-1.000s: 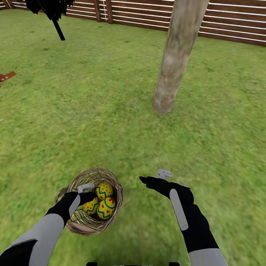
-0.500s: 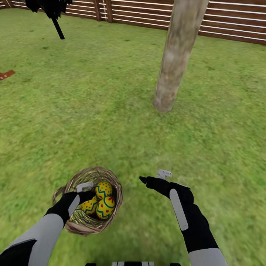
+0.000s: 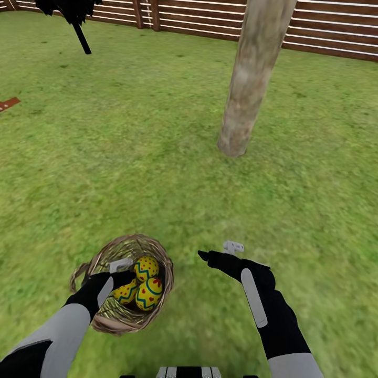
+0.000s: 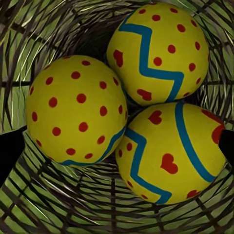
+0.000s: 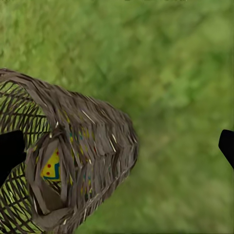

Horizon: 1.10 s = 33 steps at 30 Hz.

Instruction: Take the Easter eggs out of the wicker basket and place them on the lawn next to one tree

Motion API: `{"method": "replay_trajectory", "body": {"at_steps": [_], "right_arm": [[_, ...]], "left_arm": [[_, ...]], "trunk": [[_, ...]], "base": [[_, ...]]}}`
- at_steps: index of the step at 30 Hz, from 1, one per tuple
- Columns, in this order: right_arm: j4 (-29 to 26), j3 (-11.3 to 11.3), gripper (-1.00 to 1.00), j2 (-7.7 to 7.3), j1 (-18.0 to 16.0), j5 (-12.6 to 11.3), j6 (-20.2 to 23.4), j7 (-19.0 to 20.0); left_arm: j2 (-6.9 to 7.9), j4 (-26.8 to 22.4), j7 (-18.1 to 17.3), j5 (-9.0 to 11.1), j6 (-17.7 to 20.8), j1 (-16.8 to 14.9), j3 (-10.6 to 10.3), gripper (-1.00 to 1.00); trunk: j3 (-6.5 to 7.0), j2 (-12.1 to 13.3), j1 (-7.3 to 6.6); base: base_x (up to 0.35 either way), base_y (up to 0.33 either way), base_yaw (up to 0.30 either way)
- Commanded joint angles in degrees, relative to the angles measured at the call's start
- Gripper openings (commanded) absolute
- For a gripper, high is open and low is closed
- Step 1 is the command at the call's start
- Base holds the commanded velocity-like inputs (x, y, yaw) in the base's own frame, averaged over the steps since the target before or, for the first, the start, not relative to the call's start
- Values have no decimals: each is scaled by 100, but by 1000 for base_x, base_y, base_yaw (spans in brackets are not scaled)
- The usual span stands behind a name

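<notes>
The wicker basket [image 3: 105,317] sits on the lawn [image 3: 157,173] close in front of me, with three yellow Easter eggs [image 3: 148,293] nested together inside. My left gripper [image 3: 125,274] reaches into the basket just above them. The left wrist view looks straight down on the Easter eggs [image 4: 75,109], and the left gripper [image 4: 117,146] is open, a dark fingertip at each side. My right gripper [image 3: 216,251] hovers open over grass to the basket's right. Its wrist view has the basket [image 5: 92,141] from the side, between the open right gripper [image 5: 117,148] fingertips. The tree [image 3: 247,89] stands ahead and to the right.
A brown slat fence [image 3: 325,31] closes the far side of the garden. A dark-leaved tree [image 3: 79,23] stands at the far left, and a red-brown piece [image 3: 8,103] lies at the left edge. Open grass spreads around the trunk.
The whole picture has drifted a little, with the basket and tree base slightly higher, so the camera has moved. Both arms hold the same pose. The eggs lie as before.
</notes>
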Motion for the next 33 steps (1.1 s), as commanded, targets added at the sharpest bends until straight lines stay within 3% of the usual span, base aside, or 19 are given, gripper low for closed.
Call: {"method": "replay_trajectory", "body": {"at_steps": [1,33], "right_arm": [[-5,-6,100,2,-2,32,3,35],[100,-5,100,2,-2,37,-84,35]], "left_arm": [[-4,-10,-20,0,36,-1,36,100],[31,-60,17,-27,-182,-2,34,100]], "trunk": [[-22,-43,22],[-596,-1326,725]], "base": [[0,0,0],[0,0,0]]}}
